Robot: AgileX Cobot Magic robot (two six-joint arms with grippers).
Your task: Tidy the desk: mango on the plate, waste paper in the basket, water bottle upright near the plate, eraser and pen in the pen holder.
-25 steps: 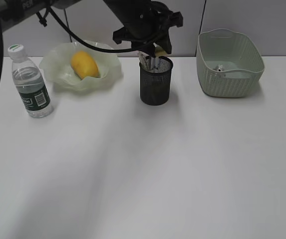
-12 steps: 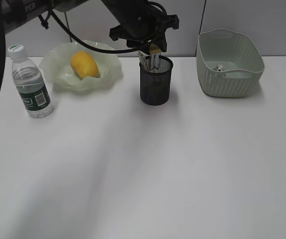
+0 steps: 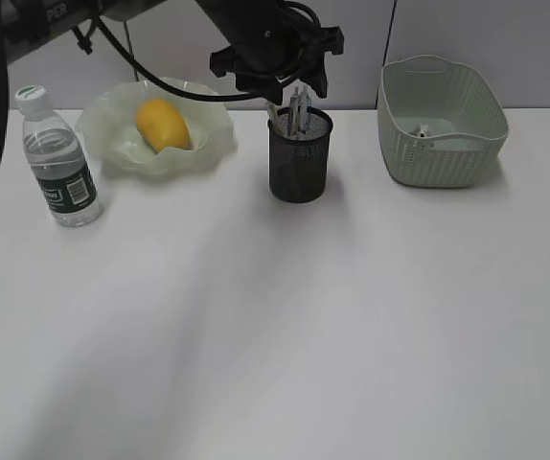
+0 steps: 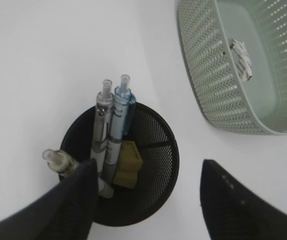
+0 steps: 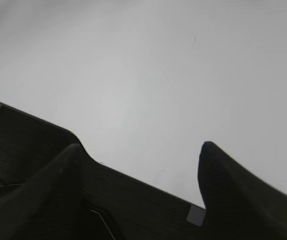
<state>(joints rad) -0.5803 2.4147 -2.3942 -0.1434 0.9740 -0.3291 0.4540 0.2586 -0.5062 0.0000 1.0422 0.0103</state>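
My left gripper (image 3: 296,86) hangs open just above the black mesh pen holder (image 3: 301,163), with nothing between its fingers. In the left wrist view the left gripper (image 4: 148,167) straddles the pen holder (image 4: 156,150), which holds three pens (image 4: 117,120) and a yellow-brown eraser (image 4: 127,161). The mango (image 3: 163,125) lies on the wavy green plate (image 3: 112,139). The water bottle (image 3: 57,158) stands upright left of the plate. The waste paper (image 4: 241,57) lies in the basket (image 3: 440,144). My right gripper (image 5: 139,146) is open over bare desk (image 5: 158,75).
A grey wall runs behind the desk (image 3: 285,326). In the right wrist view a dark edge (image 5: 133,195) crosses below the fingers. The basket (image 4: 203,85) stands close to the right of the pen holder.
The left gripper's jaws have opened over the pen holder. The yellow eraser it held now lies inside the holder. The right gripper looks unchanged.
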